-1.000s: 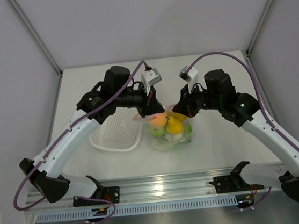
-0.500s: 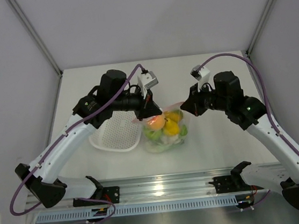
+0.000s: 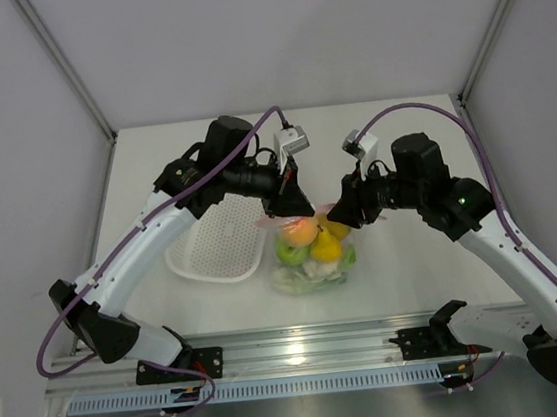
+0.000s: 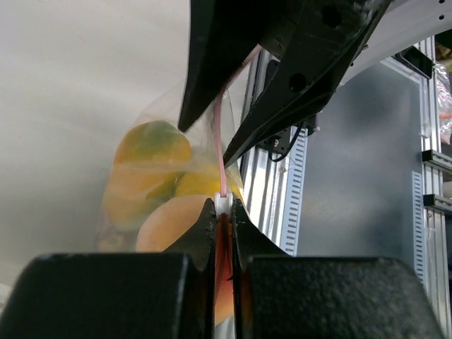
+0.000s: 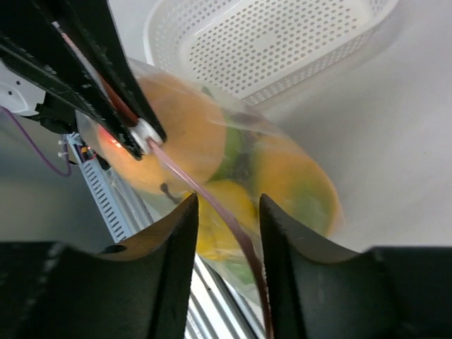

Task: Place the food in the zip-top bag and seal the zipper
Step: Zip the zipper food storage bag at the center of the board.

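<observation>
Left gripper [image 4: 223, 210]: I have it clenched on the zipper [image 4: 219, 141].
Right gripper [image 5: 227, 212]: slack, jaws apart either side of the zipper.
Zip-top bag [image 3: 302, 278]: food [image 3: 299, 233] inside.

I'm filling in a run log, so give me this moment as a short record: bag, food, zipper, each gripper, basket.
zip-top bag: clear, bulging, held up by its top edge
food: orange-yellow fruits and a green fruit inside the bag
zipper: pink strip stretched between the two grippers
left gripper: shut on the zipper
right gripper: open, one finger on each side of the zipper
basket: white, perforated, on the table beside the bag
</observation>
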Available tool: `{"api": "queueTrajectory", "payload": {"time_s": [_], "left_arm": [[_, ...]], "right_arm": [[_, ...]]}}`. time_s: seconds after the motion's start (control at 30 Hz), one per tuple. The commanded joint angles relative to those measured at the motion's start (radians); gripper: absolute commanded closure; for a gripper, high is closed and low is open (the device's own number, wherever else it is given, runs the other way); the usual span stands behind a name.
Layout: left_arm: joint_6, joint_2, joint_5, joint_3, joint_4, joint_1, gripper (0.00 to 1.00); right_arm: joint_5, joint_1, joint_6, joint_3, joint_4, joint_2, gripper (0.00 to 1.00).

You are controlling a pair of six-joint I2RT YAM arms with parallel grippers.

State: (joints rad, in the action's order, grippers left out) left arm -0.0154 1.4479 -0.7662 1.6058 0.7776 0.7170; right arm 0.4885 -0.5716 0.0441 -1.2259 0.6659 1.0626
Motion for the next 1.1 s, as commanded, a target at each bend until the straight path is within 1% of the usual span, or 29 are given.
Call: {"api": "queueTrajectory", "payload": {"time_s": [0.0, 0.07, 0.13, 0.17, 0.2, 0.23, 0.27, 0.33, 0.37, 0.4, 0.43, 0.47, 0.53, 0.57, 0.63, 0.7, 0.73, 0.77, 0.83, 0.87, 0.93, 0.97, 1.07], "left_arm": [[0.031, 0.029, -0.096, 0.091, -0.034, 0.002, 0.99], [0.028, 0.026, -0.09, 0.075, -0.043, 0.002, 0.99], [0.02, 0.022, -0.087, 0.06, -0.043, 0.002, 0.99], [0.019, 0.02, -0.087, 0.059, -0.043, 0.002, 1.0], [0.019, 0.017, -0.084, 0.056, -0.046, 0.004, 0.99], [0.019, 0.013, -0.079, 0.048, -0.046, 0.004, 0.99], [0.019, 0.009, -0.073, 0.045, -0.043, 0.002, 0.94], [0.017, -0.01, -0.024, 0.033, -0.044, 0.004, 0.75], [0.017, -0.024, -0.004, 0.014, -0.046, 0.002, 0.62], [-0.006, -0.046, 0.019, 0.002, -0.072, 0.002, 0.54], [-0.005, -0.072, 0.077, -0.019, -0.098, 0.002, 0.49], [-0.001, -0.142, 0.108, -0.088, -0.13, 0.002, 0.39], [0.0, -0.219, 0.177, -0.135, -0.223, 0.002, 0.28], [0.0, -0.297, 0.191, -0.205, -0.256, 0.002, 0.25], [-0.021, -0.363, 0.197, -0.269, -0.323, 0.002, 0.24], [-0.04, -0.405, 0.211, -0.296, -0.316, 0.001, 0.27], [-0.063, -0.403, 0.217, -0.3, -0.302, 0.001, 0.29], [-0.07, -0.4, 0.231, -0.297, -0.276, 0.001, 0.35], [-0.095, -0.382, 0.222, -0.296, -0.255, 0.001, 0.41], [-0.097, -0.377, 0.211, -0.297, -0.253, 0.001, 0.42], [-0.101, -0.373, 0.222, -0.311, -0.267, 0.001, 0.39], [-0.104, -0.373, 0.228, -0.317, -0.273, 0.001, 0.34], [-0.136, -0.37, 0.225, -0.334, -0.301, 0.001, 0.3]], "right_arm": [[0.057, -0.001, -0.016, -0.006, 0.008, 0.01, 0.59], [0.093, -0.002, -0.021, 0.005, 0.004, 0.016, 0.61], [0.11, -0.004, -0.026, 0.017, -0.006, 0.014, 0.67], [0.11, -0.004, -0.026, 0.02, -0.008, 0.01, 0.76], [0.095, -0.005, -0.024, 0.025, -0.02, 0.001, 0.86], [0.084, -0.004, -0.02, 0.026, -0.026, -0.004, 1.0], [0.079, -0.004, -0.018, 0.028, -0.032, -0.009, 1.0], [0.081, -0.004, -0.015, 0.028, -0.04, -0.015, 1.0], [0.078, -0.007, -0.009, 0.028, -0.043, -0.016, 1.0], [0.07, -0.008, -0.004, 0.028, -0.048, -0.018, 1.0], [0.067, -0.008, -0.004, 0.028, -0.046, -0.018, 1.0], [0.062, -0.011, -0.006, 0.026, -0.043, -0.015, 1.0], [0.048, -0.017, -0.006, 0.029, -0.042, -0.015, 1.0], [0.047, -0.019, -0.009, 0.031, -0.04, -0.012, 1.0], [0.048, -0.02, -0.003, 0.032, -0.043, -0.015, 1.0], [0.05, -0.025, 0.002, 0.032, -0.052, -0.019, 1.0], [0.053, -0.03, 0.002, 0.034, -0.055, -0.021, 1.0], [0.055, -0.031, 0.002, 0.032, -0.055, -0.021, 1.0], [0.056, -0.034, 0.005, 0.028, -0.06, -0.02, 1.0], [0.055, -0.036, 0.007, 0.025, -0.058, -0.016, 1.0], [0.059, -0.039, 0.004, 0.017, -0.052, -0.013, 1.0], [0.061, -0.04, 0.003, 0.014, -0.051, -0.015, 1.0], [0.068, -0.045, 0.003, 0.012, -0.054, -0.023, 1.0]]}}
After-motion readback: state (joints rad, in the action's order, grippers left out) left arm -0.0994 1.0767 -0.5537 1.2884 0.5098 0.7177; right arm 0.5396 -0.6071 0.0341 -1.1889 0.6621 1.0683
